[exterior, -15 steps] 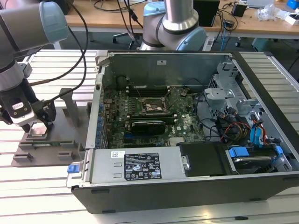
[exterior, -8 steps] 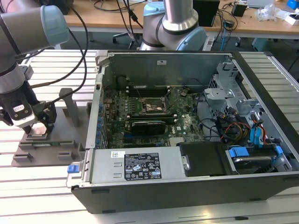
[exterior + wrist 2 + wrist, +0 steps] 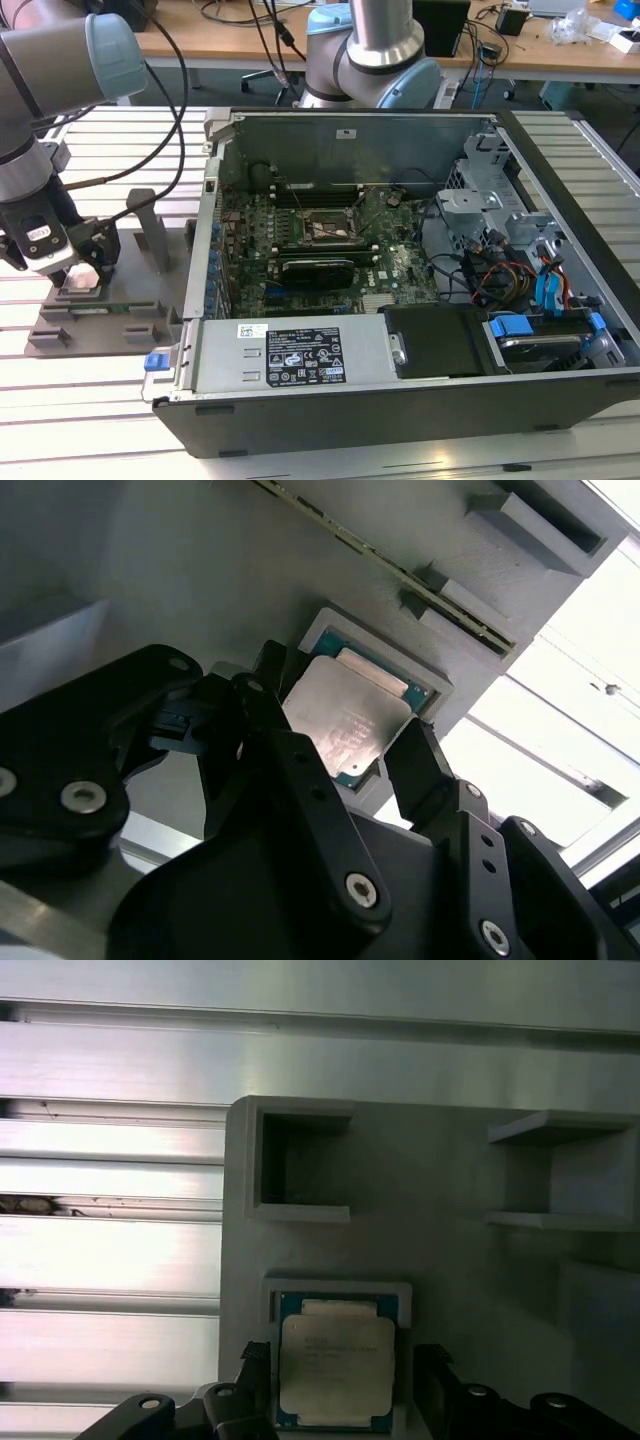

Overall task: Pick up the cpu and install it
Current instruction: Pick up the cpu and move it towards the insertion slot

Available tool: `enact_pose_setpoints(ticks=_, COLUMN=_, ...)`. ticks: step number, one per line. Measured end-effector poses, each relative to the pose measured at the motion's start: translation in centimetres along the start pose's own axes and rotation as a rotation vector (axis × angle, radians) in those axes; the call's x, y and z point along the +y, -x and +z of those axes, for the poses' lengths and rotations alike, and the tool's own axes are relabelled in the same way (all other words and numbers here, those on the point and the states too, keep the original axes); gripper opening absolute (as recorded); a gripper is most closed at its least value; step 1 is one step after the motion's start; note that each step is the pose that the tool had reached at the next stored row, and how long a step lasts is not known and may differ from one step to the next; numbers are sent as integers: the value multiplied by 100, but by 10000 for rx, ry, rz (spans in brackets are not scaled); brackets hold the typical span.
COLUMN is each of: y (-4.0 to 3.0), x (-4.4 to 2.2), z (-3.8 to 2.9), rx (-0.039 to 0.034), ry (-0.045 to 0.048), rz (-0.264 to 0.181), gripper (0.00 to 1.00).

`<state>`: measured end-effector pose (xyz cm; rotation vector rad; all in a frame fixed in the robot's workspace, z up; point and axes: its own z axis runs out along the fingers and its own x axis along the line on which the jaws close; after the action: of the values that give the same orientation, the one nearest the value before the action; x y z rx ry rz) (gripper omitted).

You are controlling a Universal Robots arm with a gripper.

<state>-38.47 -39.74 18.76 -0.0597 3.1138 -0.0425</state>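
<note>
Hand (image 3: pixel 78 268): down at the exterior view's left, low over a grey fixture plate (image 3: pixel 100 322) on the slotted aluminium counter (image 3: pixel 90 410), just beside the open computer case (image 3: pixel 400 405). Spread apart, by both wrist views, with one black finger (image 3: pixel 256 1365) at each side of the cpu (image 3: pixel 336 1365). Narrow gap between finger and cpu on either flank in the first wrist view. Nothing gripped.

Cpu lying flat, silver-grey lid up, thin green edge around it, seated in a pale square nest (image 3: pixel 338 1286) on the fixture plate. Same in the second wrist view: cpu (image 3: pixel 345 715) framed between the two fingertips, resting in its nest, not lifted.

Elsewhere on the plate: a rectangular pocket (image 3: pixel 300 1165) near the nest and raised ledges (image 3: pixel 560 1175) to one side.

Inside the case, well apart from the hand: green motherboard (image 3: pixel 330 265) with its black-framed socket (image 3: pixel 325 232) near the middle. Loose cables and blue-tabbed drive bays (image 3: pixel 540 290) toward the exterior view's right.
</note>
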Motion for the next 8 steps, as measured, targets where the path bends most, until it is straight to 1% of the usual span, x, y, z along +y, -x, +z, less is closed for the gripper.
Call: enact_pose_setpoints(ticks=8, y=-3, x=8, z=3, rx=-1, ry=1, rz=-1, gripper=67)
